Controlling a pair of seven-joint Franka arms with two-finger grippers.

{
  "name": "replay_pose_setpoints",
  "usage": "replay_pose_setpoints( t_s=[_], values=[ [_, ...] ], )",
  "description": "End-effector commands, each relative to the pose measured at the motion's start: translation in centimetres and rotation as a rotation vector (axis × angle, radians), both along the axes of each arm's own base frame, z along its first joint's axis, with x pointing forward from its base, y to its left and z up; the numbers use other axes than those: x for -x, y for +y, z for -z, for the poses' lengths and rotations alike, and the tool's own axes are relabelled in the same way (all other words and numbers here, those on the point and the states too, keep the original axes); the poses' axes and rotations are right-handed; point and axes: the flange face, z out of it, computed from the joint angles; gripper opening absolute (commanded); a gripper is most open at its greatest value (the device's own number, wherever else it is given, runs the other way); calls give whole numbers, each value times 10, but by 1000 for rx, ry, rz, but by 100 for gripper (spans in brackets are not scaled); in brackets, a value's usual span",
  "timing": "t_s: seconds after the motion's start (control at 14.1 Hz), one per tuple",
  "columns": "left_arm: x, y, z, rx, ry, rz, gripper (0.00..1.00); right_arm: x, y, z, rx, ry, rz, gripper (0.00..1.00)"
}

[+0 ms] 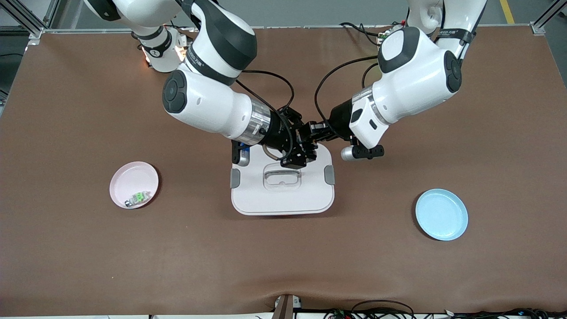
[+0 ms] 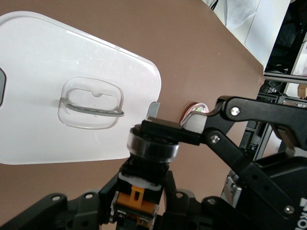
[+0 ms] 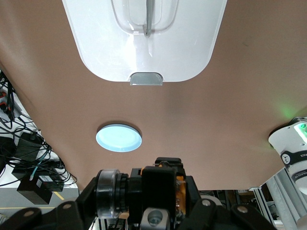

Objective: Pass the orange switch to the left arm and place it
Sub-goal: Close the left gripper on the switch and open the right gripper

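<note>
The orange switch [image 1: 311, 134], a small black cylinder with an orange part, hangs in the air over the farther edge of the white box [image 1: 283, 197]. Both grippers meet on it. My left gripper [image 1: 319, 133] is closing its fingers on the switch's orange end [image 2: 136, 199]. My right gripper [image 1: 304, 144] clamps the black body [image 3: 144, 191] next to the clear ring. In the left wrist view a finger of the right gripper [image 2: 192, 127] presses on the switch body. The box [image 2: 57, 57] lies below both grippers, lid shut [image 3: 144, 52].
A pink plate [image 1: 133, 170] holding a green-and-silver switch [image 1: 138, 198] sits toward the right arm's end of the table. A blue plate [image 1: 441, 214] sits toward the left arm's end and also shows in the right wrist view [image 3: 119, 138]. Brown mat covers the table.
</note>
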Motion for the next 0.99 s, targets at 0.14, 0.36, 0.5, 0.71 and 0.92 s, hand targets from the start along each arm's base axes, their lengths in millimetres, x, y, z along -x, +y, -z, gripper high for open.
replay_pose_setpoints(
  t_s=[0.14,0.36,0.5,0.71,0.92],
  values=[
    [-2,-3,-6,21,42,-52,0,-5,1,-5,-21,0,18,100],
    [-2,-2,-5,19,42,-55,0,-7,-1,-6,-22,0,21,100],
    [-2,-2,-5,19,43,-56,0,-9,-4,-5,-21,1,25,100],
    [-2,-2,-5,15,38,-55,0,-17,-16,-5,-17,8,33,100],
    [-3,1,-7,14,35,-59,0,-26,-35,-4,-6,15,16,100]
  ],
)
